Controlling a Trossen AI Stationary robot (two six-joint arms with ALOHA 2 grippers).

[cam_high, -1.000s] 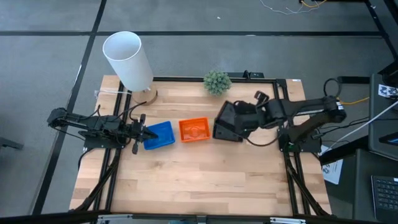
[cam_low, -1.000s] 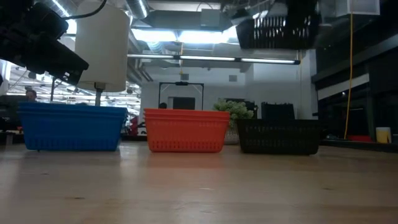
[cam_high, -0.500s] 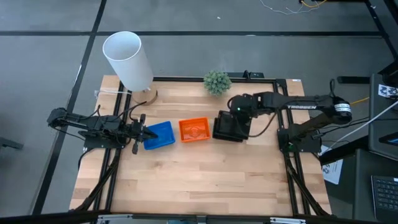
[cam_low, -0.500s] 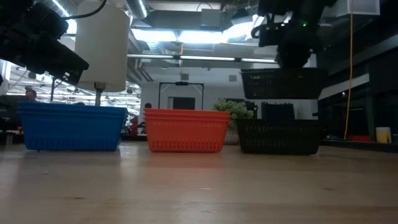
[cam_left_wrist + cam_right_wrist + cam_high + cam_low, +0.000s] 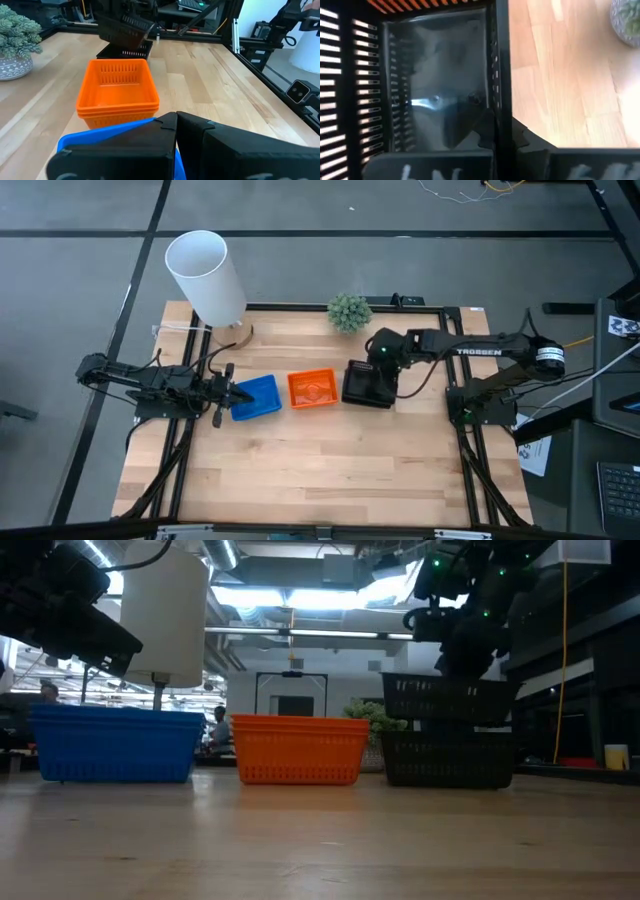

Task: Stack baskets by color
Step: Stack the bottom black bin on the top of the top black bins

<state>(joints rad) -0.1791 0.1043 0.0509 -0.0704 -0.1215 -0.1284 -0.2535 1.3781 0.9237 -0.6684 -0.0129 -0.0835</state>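
Observation:
Three lots of baskets stand in a row on the wooden table: a blue basket (image 5: 256, 397) at the left, nested orange baskets (image 5: 312, 388) (image 5: 117, 92) in the middle, and a black basket (image 5: 448, 760) at the right. My right gripper (image 5: 385, 362) is shut on a second black basket (image 5: 448, 700), held level right over the one on the table. My left gripper (image 5: 224, 390) is shut and hangs above the blue basket's left end, clear of it in the low view. My right gripper grips the held black basket by its far wall (image 5: 499, 100), one finger inside and one outside. The fingers come from above, slanting down. The basket hangs level, its bottom at the rim of the black basket on the table; whether they touch I cannot tell.
A tall white cylinder (image 5: 205, 275) stands at the far left corner, and a small green plant (image 5: 350, 310) at the far edge, just behind the black baskets. Bare wood (image 5: 320, 470) fills the near half of the table.
My right gripper has come down with the black basket and tipped to point more steeply downward. The basket, first high up and tilted, now hangs level right over the black basket on the table.

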